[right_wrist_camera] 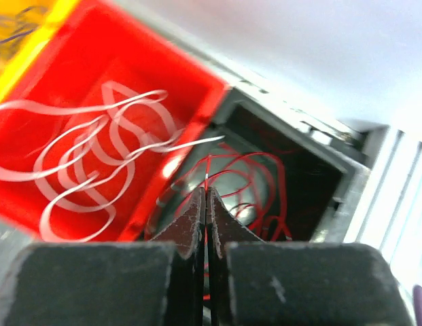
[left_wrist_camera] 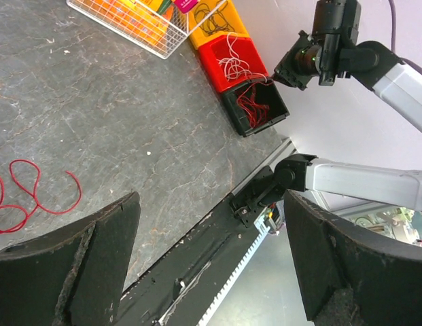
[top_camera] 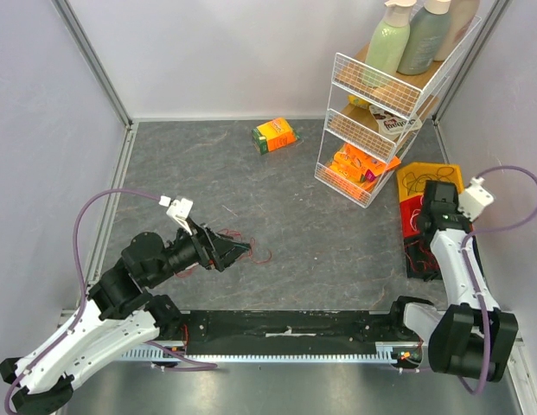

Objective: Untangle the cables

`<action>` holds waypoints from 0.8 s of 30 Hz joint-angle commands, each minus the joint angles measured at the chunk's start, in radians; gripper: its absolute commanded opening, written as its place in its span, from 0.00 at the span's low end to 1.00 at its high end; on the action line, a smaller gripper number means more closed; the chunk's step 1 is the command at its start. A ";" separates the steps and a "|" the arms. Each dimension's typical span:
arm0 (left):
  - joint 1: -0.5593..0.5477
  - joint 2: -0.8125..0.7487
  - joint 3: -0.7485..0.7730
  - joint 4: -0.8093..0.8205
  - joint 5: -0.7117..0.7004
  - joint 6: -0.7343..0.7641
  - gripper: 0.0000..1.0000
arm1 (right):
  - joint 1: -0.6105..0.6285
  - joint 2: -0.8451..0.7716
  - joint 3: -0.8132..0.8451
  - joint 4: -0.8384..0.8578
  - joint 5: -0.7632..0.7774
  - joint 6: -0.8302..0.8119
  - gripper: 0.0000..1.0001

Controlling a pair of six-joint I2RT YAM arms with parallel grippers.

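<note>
Loose red cables (top_camera: 255, 246) lie on the grey table, and show at the left of the left wrist view (left_wrist_camera: 30, 197). My left gripper (top_camera: 239, 249) is open and empty high above the table. Three bins stand at the right: a yellow bin (top_camera: 450, 173) with black cables (left_wrist_camera: 212, 15), a red bin (right_wrist_camera: 54, 81) with white cables (right_wrist_camera: 95, 156), and a black bin (right_wrist_camera: 312, 170) with red cables (right_wrist_camera: 265, 176). My right gripper (right_wrist_camera: 206, 198) is shut on a thin red cable (right_wrist_camera: 208, 175) above the black bin, also seen from the top (top_camera: 419, 232).
A white wire rack (top_camera: 380, 112) with snack packs and bottles stands at the back right. An orange box (top_camera: 275, 135) lies at the back middle. Walls enclose the table. A black strip (top_camera: 285, 333) runs along the near edge.
</note>
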 commanded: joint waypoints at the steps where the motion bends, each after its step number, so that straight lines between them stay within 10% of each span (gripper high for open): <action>1: 0.000 -0.023 0.028 0.019 0.043 -0.037 0.91 | -0.103 -0.017 0.015 -0.080 0.154 0.122 0.00; 20: -0.002 -0.001 -0.012 0.044 0.046 -0.065 0.91 | -0.193 0.193 -0.033 0.104 0.137 0.070 0.00; 24: -0.002 0.016 -0.023 0.051 0.049 -0.067 0.91 | -0.192 0.229 -0.019 0.122 0.083 0.047 0.22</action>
